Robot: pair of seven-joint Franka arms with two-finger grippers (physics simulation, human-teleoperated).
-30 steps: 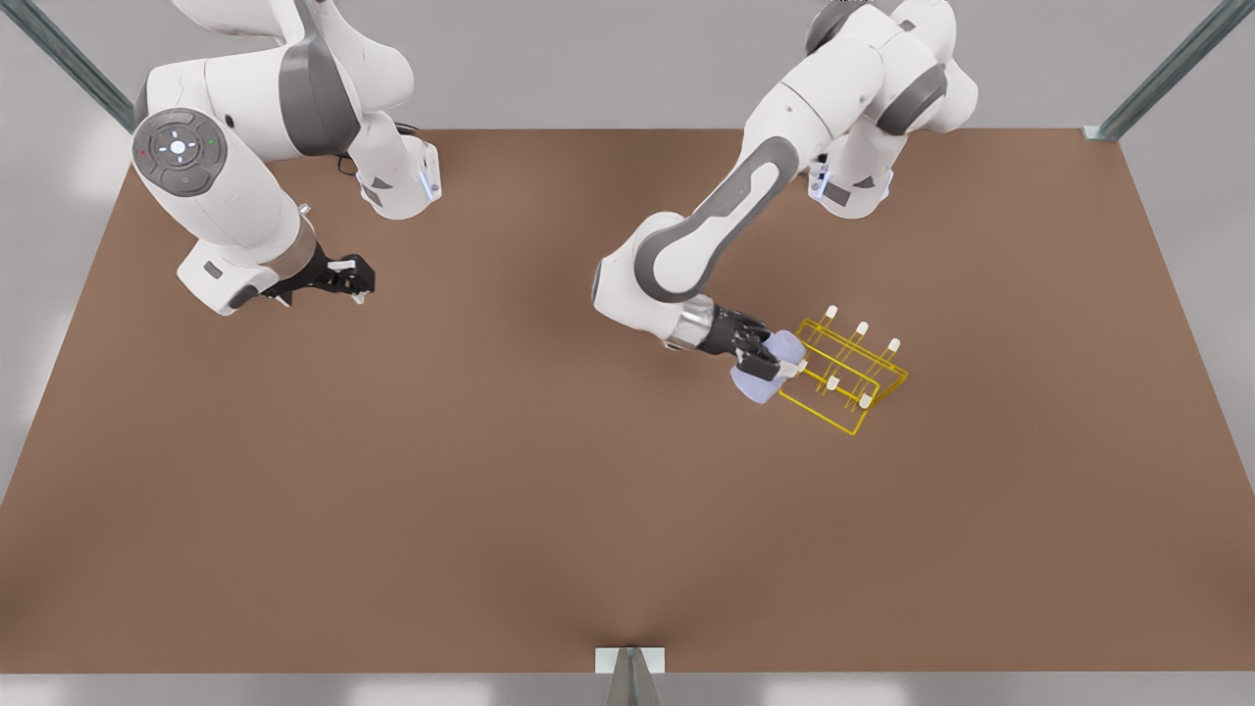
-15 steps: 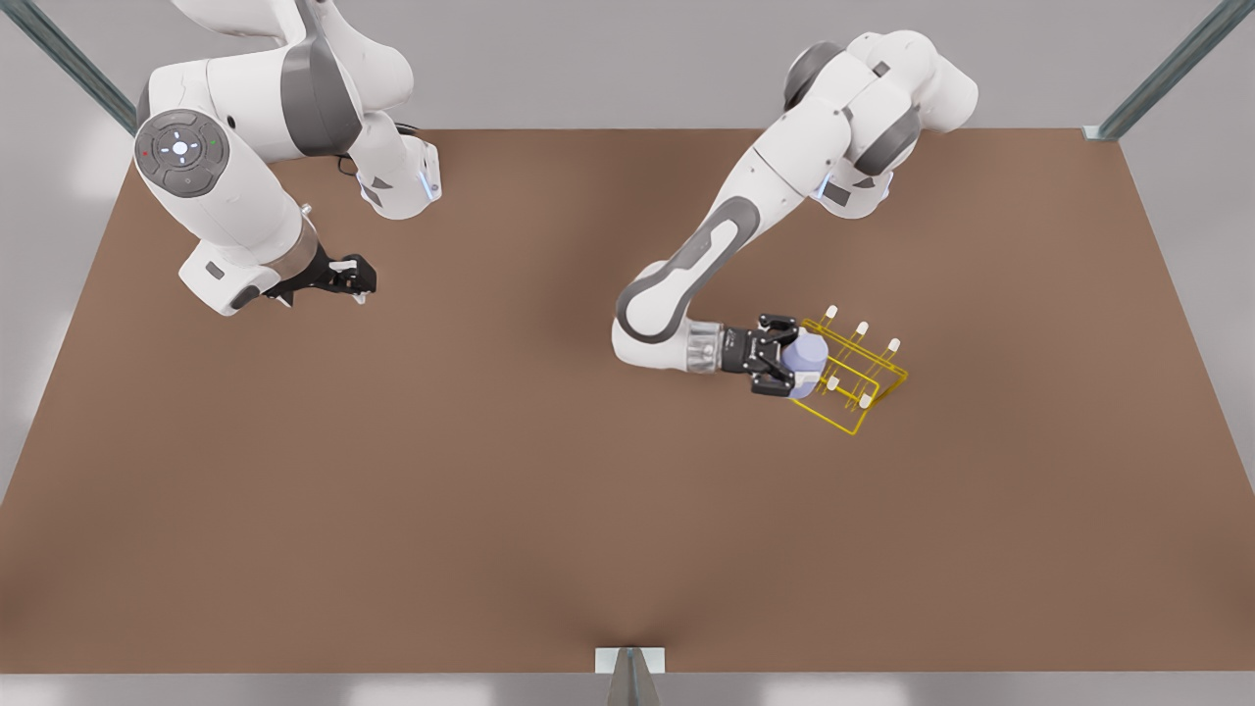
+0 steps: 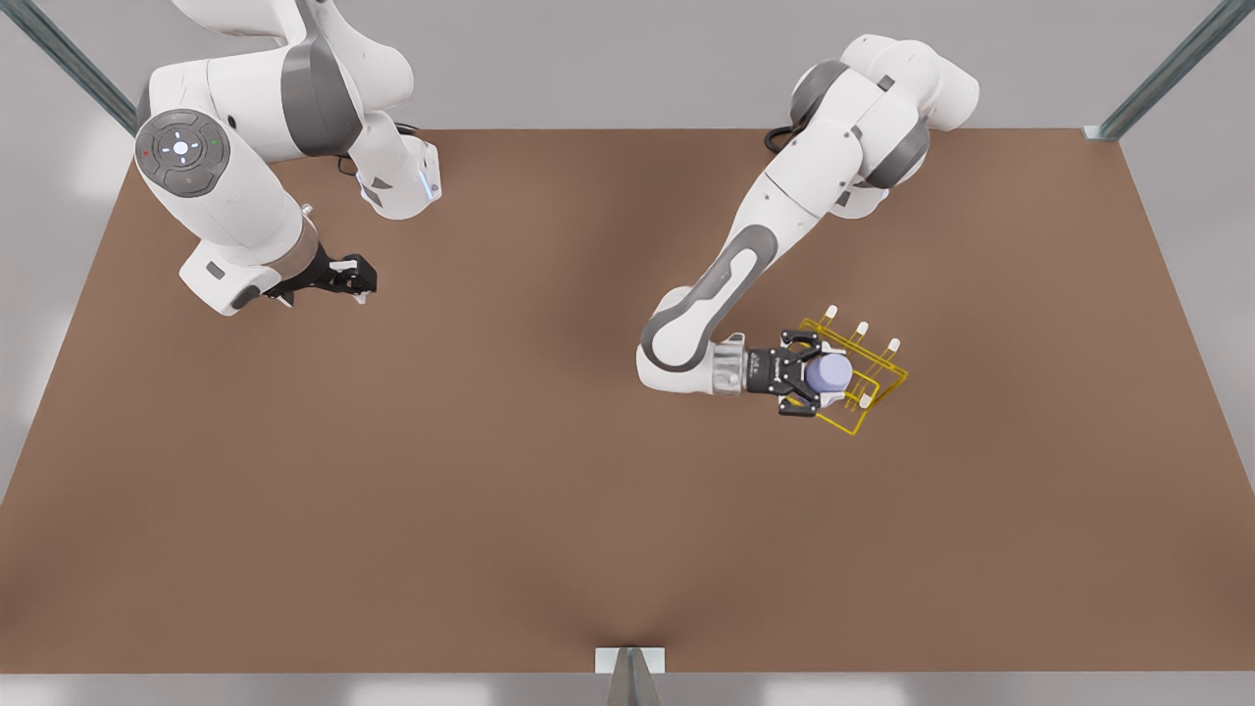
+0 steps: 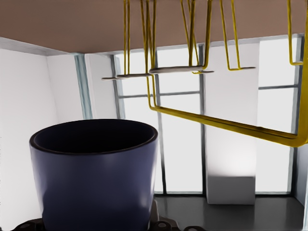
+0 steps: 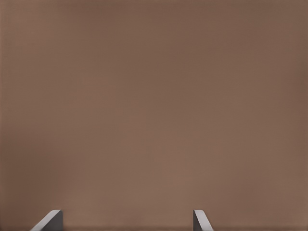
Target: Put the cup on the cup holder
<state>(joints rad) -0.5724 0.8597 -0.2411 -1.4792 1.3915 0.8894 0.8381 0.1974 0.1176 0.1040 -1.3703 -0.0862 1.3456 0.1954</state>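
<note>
The lavender-blue cup (image 3: 833,372) sits between the fingers of my left gripper (image 3: 816,375), which is shut on it. In the front view I look at the cup's closed bottom. It hangs over the near-left part of the yellow wire cup holder (image 3: 900,374), among the white-tipped pegs (image 3: 893,345). In the left wrist view the cup (image 4: 96,173) is close up, its open mouth facing the cup holder's wires (image 4: 226,124). My right gripper (image 3: 358,279) waits open at the front view's left, with its fingertips (image 5: 201,220) apart over bare table.
The brown table (image 3: 490,490) carries only the cup holder. Grey frame posts (image 3: 1167,69) stand at the back corners and a small bracket (image 3: 629,662) sits at the middle of the front edge.
My left arm has carried the cup toward the front view's right, from the cup holder's edge to over its pegs, and turned the wrist. The right arm has not moved.
</note>
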